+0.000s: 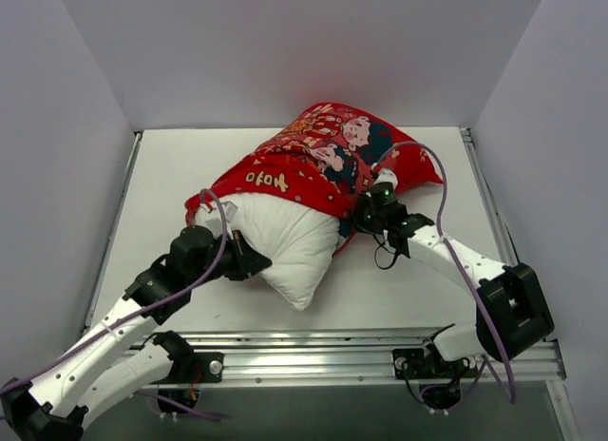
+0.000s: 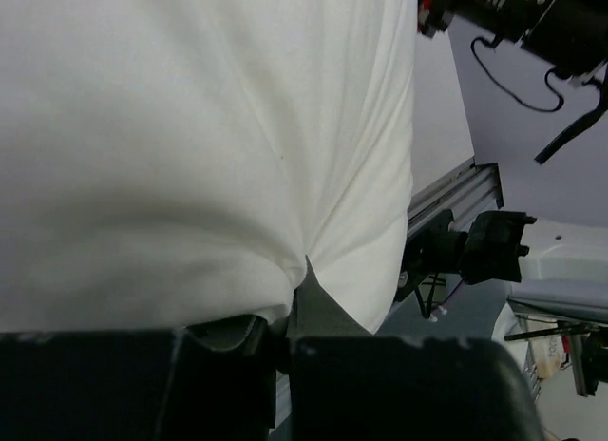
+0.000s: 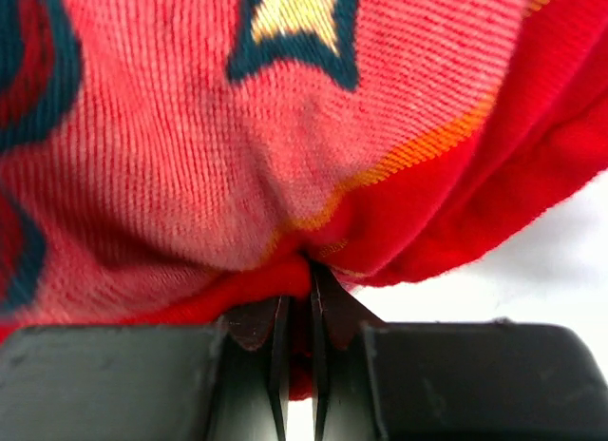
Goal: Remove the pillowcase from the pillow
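Note:
The white pillow lies in the middle of the table, its near half bare. The red printed pillowcase covers its far half, bunched toward the back right. My left gripper is shut on the pillow's near left edge; in the left wrist view the white cloth is pinched at my left gripper. My right gripper is shut on the pillowcase's near hem at the pillow's right side; in the right wrist view the red fabric is clamped in my right gripper.
Grey walls enclose the white table on the left, back and right. A metal rail runs along the near edge by the arm bases. A purple cable loops over the pillowcase's right corner.

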Robot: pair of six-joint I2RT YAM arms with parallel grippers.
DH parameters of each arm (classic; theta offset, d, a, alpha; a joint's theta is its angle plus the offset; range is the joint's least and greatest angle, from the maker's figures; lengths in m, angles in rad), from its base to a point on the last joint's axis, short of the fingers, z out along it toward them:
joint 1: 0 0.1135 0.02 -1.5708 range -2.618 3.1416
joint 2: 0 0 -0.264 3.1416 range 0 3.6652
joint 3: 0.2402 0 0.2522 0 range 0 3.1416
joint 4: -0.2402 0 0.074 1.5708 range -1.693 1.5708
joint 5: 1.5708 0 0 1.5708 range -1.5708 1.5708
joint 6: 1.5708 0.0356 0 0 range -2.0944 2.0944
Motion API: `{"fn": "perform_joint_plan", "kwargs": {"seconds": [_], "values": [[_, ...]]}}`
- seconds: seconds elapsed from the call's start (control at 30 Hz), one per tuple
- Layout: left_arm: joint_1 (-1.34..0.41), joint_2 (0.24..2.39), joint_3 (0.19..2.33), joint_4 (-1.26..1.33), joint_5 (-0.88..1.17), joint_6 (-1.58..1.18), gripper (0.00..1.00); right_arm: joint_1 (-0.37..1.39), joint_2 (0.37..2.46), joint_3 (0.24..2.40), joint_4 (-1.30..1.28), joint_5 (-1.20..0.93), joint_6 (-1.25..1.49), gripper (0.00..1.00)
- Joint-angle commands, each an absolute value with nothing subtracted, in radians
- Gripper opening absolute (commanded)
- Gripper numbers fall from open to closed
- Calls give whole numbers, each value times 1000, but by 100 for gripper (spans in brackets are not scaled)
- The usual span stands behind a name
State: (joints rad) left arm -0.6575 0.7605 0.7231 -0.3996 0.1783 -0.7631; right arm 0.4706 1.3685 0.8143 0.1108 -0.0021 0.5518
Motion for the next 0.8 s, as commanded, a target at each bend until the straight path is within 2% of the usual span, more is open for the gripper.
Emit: {"fn": "perform_joint_plan", "kwargs": {"seconds": [0.0, 0.07, 0.2, 0.23, 0.37, 0.5, 0.6, 0.77], "values": [[-794, 761, 720, -181, 143, -776, 2, 443, 1404, 910, 175, 64, 483, 0], [-862, 804, 726, -154, 123, -759, 2, 443, 1393, 936, 157, 74, 469, 0], [-1104, 974, 796, -65, 98, -648, 2, 445, 1361, 953, 124, 69, 440, 2], [-1214, 1003, 851, -55, 94, -574, 2, 448, 1362, 957, 117, 54, 433, 2], [-1393, 1197, 1008, -63, 110, -419, 2, 500, 1390, 992, 126, -29, 396, 3], [-1404, 1281, 1065, -98, 74, -391, 2, 557, 1483, 1080, 117, -66, 345, 5], [-1368, 1275, 1039, -72, -33, -408, 2, 569, 1560, 1164, 110, -71, 293, 7], [-1159, 1296, 966, 9, -58, -505, 2, 554, 1685, 1305, 97, -61, 219, 9]]}}
